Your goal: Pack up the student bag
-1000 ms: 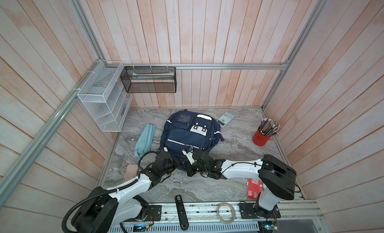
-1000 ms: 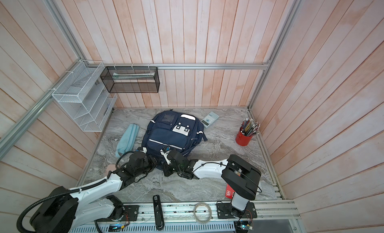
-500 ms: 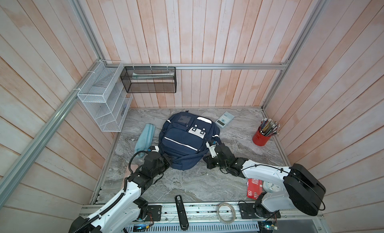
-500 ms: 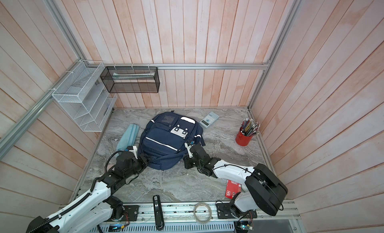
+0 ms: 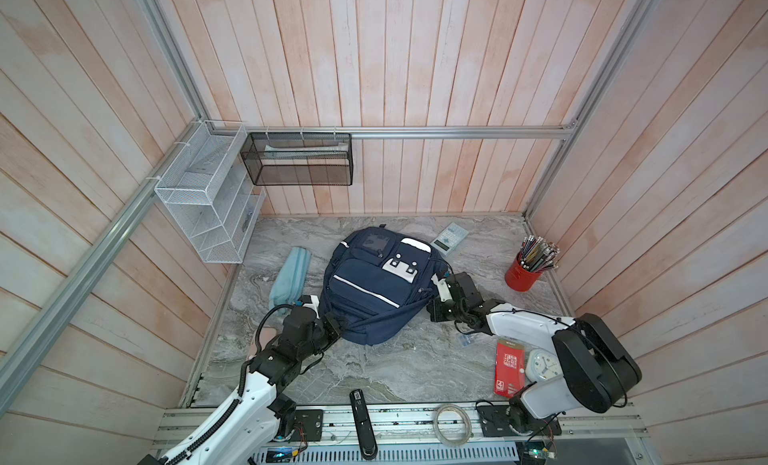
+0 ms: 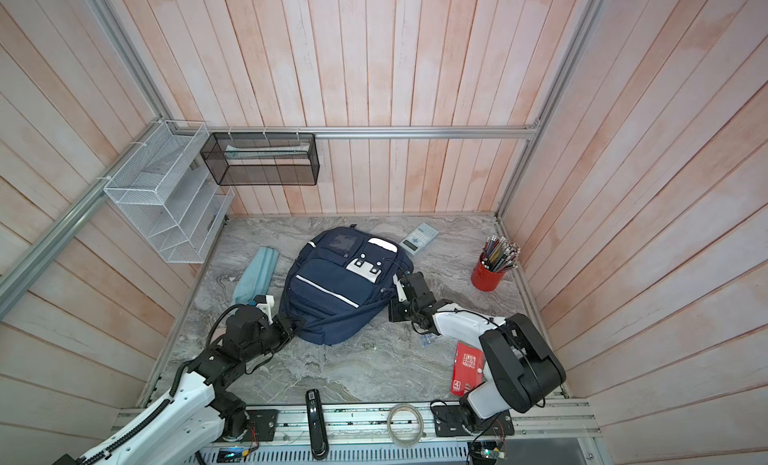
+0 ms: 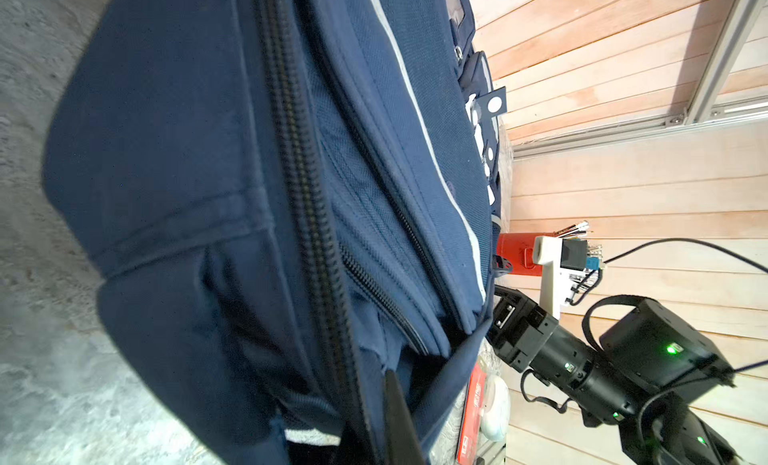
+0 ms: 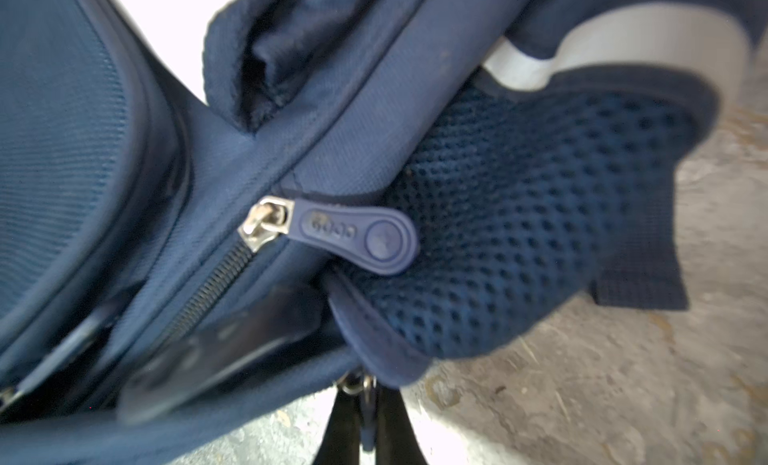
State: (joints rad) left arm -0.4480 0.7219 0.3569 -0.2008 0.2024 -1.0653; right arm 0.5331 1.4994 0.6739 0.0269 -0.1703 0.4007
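Note:
The student bag (image 5: 374, 292), navy with white stripes and studded white patches, lies flat mid-table in both top views (image 6: 332, 292). My left gripper (image 5: 338, 323) is at its near left corner, shut on the bag's fabric edge (image 7: 440, 384) beside a black finger (image 7: 399, 421). My right gripper (image 5: 431, 306) is at the bag's right side, shut on a small blue zip pull (image 8: 366, 417) with a metal ring, pinched between the two black fingers (image 8: 390, 429). Another blue zip pull (image 8: 357, 234) lies free on the mesh side pocket. A taut fabric edge runs between the two grippers.
A teal pencil case (image 5: 291, 276) lies left of the bag and a calculator (image 5: 449, 238) behind it. At the right are a red cup of pencils (image 5: 523, 272), a red booklet (image 5: 509, 367) and a white clock (image 5: 542, 365). Wire racks (image 5: 208, 201) hang on the left wall.
Both grippers were together at the bag's near edge. The left has barely moved, the right has gone to the right side, and the bag has shifted.

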